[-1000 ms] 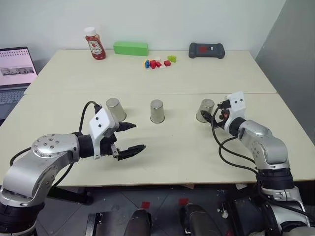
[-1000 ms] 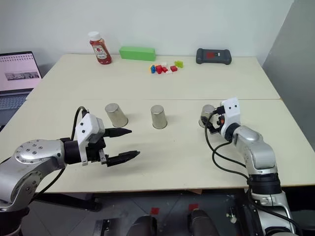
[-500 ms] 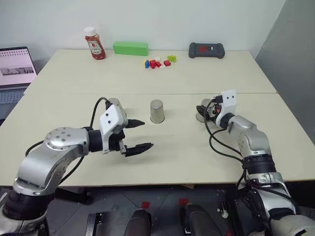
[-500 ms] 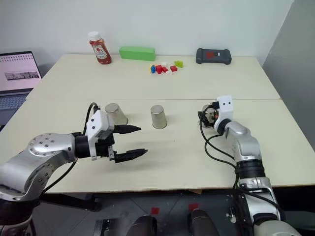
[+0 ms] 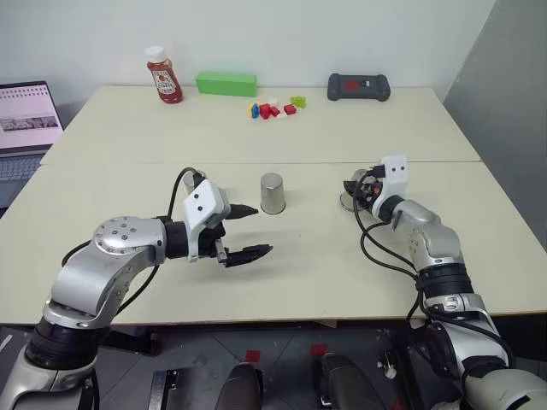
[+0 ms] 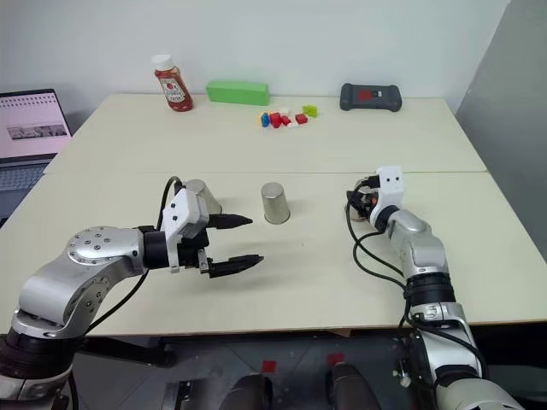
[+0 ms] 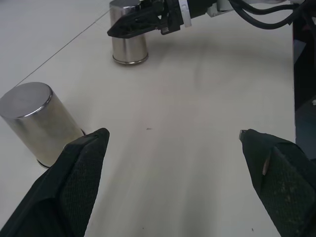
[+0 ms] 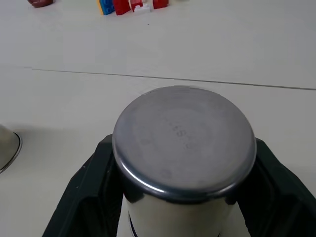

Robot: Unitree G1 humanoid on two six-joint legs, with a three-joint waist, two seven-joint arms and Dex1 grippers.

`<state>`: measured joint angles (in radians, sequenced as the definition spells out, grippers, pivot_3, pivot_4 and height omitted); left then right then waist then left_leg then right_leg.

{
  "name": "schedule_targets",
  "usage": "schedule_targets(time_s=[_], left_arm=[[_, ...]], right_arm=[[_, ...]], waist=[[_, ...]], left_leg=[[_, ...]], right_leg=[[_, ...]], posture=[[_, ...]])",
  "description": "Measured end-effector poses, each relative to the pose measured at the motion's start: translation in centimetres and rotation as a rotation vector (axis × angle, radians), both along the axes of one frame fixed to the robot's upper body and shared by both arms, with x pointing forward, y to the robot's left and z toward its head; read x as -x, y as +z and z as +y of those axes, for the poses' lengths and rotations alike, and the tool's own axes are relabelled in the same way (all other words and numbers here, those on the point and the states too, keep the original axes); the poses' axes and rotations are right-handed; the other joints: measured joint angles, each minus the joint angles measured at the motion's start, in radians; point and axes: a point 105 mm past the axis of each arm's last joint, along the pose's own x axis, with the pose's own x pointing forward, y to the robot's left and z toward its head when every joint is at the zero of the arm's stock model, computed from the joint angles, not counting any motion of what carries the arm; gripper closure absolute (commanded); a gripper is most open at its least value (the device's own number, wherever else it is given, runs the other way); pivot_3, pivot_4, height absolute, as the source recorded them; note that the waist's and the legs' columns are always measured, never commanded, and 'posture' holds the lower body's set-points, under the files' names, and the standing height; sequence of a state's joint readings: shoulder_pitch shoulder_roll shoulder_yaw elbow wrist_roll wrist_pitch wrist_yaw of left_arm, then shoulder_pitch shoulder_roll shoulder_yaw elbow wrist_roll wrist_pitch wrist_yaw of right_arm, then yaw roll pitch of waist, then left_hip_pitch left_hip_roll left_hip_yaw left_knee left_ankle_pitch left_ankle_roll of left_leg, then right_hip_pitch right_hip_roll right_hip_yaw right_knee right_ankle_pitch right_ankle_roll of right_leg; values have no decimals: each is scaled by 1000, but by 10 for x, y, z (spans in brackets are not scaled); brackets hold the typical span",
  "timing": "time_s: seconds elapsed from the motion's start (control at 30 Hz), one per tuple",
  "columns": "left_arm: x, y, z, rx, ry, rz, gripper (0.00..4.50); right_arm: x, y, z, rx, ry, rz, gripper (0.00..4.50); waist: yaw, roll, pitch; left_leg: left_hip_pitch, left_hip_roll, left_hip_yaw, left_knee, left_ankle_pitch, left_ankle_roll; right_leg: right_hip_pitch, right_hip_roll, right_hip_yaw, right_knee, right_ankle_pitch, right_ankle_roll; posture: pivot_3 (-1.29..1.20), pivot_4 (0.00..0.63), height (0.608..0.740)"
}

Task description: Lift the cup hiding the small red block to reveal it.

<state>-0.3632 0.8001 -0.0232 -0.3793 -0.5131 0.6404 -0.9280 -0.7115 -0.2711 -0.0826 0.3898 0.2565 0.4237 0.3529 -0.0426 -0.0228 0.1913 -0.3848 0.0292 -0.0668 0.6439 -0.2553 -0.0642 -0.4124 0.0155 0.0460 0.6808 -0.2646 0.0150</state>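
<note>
Cups, count: I count three silver cups in a row across the middle of the table [image 5: 102, 282], all upside down with the closed base up, long axis upright.
Left cup: the left cup [image 6: 202, 196] stands just behind my left gripper's white housing, partly covered by it.
Left gripper: my left gripper [image 5: 249, 231] hovers over the table near the left cup, pointing right toward the middle cup; its two black fingers stand well apart with nothing between them.
Middle cup: the middle cup [image 5: 273, 193] stands alone, just right of my left gripper's upper fingertip and apart from it.
Right cup: the right cup [image 8: 183, 148] stands at the right end of the row, near the seam between the two table halves.
Right gripper: my right gripper [image 8: 183, 207] is clamped on the right cup, one black finger pressed on each side of its wall; the cup's rim looks to be down on the table, though I cannot tell for sure.
Red block: I cannot see it under any cup.
Far edge, left to right: one laptop [image 5: 30, 120] off the table's left side, one ketchup bottle [image 5: 164, 77], one green box [image 5: 226, 84], one cluster of coloured toy bricks [image 5: 275, 108], one black handheld device [image 5: 359, 86].
</note>
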Motion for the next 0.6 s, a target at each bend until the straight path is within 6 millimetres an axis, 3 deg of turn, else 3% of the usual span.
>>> schedule_targets(time_s=[0.1,0.23,0.4,0.6], left_arm=[[0,-2,-2,-1,-6,2,0],[0,-1,-3,2,-9,-3,0],[-5,-1,0,-3,4,-10,0],[-6,3,-2,-1,-5,-23,0]], right_arm=[[3,24,-4,9,-10,-84,1863],[9,46,-26,112,-87,-158,1863],[10,11,-51,155,-204,-28,1863],[4,-9,-71,135,-319,47,1863]], waist=[[1,0,0],[5,0,0],[5,0,0],[-6,0,0]], left_leg=[[0,0,0,0,0,0],[0,0,0,0,0,0],[0,0,0,0,0,0],[0,0,1,0,0,0]], right_leg=[[0,0,0,0,0,0],[0,0,0,0,0,0],[0,0,0,0,0,0],[0,0,1,0,0,0]], posture=[[0,150,740],[0,150,740],[0,150,740],[0,150,740]])
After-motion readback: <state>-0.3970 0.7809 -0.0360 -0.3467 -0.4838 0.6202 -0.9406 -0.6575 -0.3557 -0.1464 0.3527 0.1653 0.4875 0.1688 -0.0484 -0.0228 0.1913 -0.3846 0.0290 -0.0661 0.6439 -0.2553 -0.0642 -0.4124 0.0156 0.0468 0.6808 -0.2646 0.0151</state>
